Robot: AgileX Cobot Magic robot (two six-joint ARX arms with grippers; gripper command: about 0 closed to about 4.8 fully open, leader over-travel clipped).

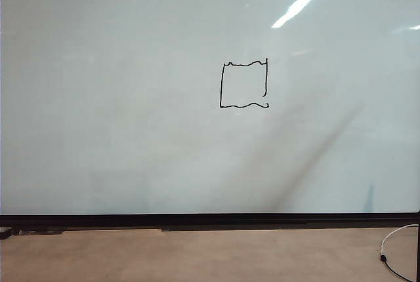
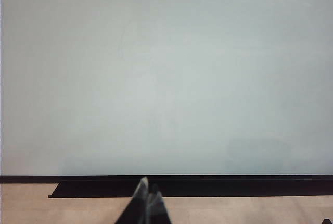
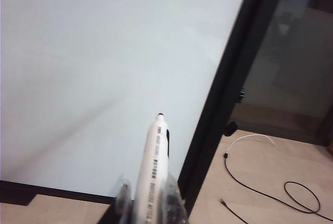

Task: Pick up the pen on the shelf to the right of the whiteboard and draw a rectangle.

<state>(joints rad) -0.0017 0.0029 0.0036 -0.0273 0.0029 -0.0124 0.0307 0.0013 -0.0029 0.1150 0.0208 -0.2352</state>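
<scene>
The right hand [image 3: 151,203] is clenched around the pen [image 3: 154,161], whose long axis points tip-first at the whiteboard [image 1: 131,131] near its right edge, away from the finished rectangle [image 1: 244,84]. The left hand [image 2: 145,203], fingers together and empty, sits below the whiteboard.

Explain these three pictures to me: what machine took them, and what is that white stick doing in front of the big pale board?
A two-armed robot. One picture comes from a fixed camera facing the whiteboard, which bears a small black rectangle. The other two come from cameras on the wrists. The right tool is shut on the pen, a white marker, its black tip pointing toward the board but clear of it. The left tool is shut and empty, low before the board's black bottom edge. A black cable lies on the floor.
</scene>
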